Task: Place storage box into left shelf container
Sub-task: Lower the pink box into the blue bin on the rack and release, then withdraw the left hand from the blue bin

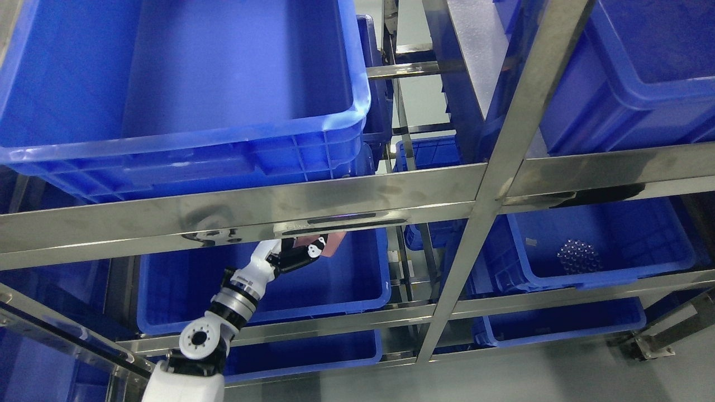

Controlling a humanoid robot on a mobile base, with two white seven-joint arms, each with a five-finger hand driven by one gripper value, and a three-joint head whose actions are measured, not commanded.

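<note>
Blue plastic walls of the left shelf container (335, 290) lie below and around the left hand (299, 254), which is reaching over it and grasping a pinkish storage box (333, 243), partly hidden by the steel shelf rail (335, 204) above. Judged mid-placement: lowering, then releasing, comes next.
</note>
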